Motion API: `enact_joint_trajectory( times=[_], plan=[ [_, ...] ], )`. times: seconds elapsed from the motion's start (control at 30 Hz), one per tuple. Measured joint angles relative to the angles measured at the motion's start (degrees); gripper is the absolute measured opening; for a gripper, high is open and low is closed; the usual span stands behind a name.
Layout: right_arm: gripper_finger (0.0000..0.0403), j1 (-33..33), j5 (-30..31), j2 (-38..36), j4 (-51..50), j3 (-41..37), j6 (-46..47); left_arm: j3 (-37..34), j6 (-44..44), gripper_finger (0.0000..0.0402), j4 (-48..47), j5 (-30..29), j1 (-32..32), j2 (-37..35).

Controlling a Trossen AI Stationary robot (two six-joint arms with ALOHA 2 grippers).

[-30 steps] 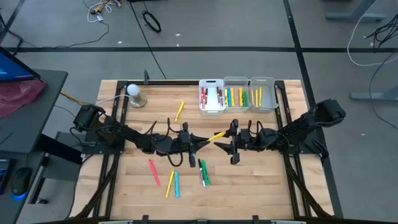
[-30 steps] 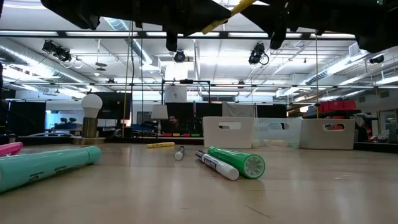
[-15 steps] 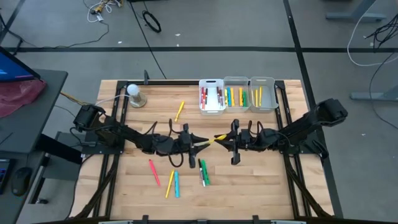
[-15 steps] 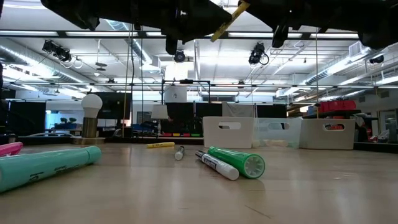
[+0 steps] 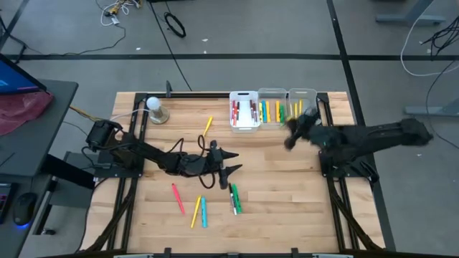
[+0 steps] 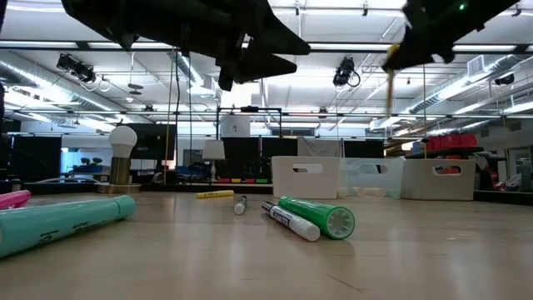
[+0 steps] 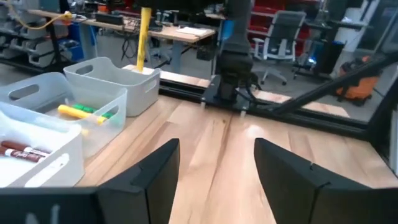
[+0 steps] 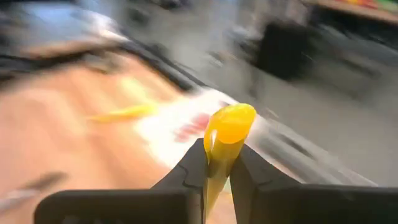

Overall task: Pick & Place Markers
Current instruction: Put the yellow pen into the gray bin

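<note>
The right gripper [image 8: 217, 163] has its jaws pinching a yellow marker [image 8: 225, 134]. It hangs in the air beside the three bins [image 5: 273, 109] at the back of the counter [image 5: 287, 193]. The view from above shows it blurred, so the marker is hard to see there. The left gripper [image 5: 231, 162] sits over the middle of the counter, jaws spread and holding nothing. More markers [image 5: 234, 198] lie on the wood in front of the bins, and some rest inside them.

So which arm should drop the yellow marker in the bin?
The right arm. Its end effector is already shut on the yellow marker and hangs near the bins, while the left end effector is open mid-table.
</note>
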Motion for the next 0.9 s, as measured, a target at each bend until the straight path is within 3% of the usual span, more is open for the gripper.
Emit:
enact_joint_trajectory(
  times=[0.13,0.3,0.43,0.5,0.63,0.9],
  plan=[
    [0.0037,-15.0,-4.9,-0.6,-16.6,4.5,4.0,0.0,-1.6,0.0215,-0.3,0.0,1.2,0.6],
    [0.0037,-35.9,-21.4,3.6,-13.8,3.3,-2.6,0.0,-2.5,0.0209,0.1,0.0,1.9,0.6],
    [0.0038,-49.0,-26.1,10.6,-8.9,2.3,-7.5,0.0,-2.4,0.0209,0.1,0.0,1.9,0.6],
    [0.0038,-54.1,-31.3,14.6,-7.1,2.4,-7.7,0.0,-2.4,0.0209,0.1,0.1,1.9,0.6],
    [0.0038,-60.2,-39.6,21.6,-5.6,2.4,-7.0,0.0,-2.3,0.0209,0.1,0.0,1.9,0.6],
    [0.0039,-62.3,-39.8,30.3,-4.4,2.4,-5.8,0.0,-2.3,0.0209,0.1,0.1,1.9,0.6]
  ],
)
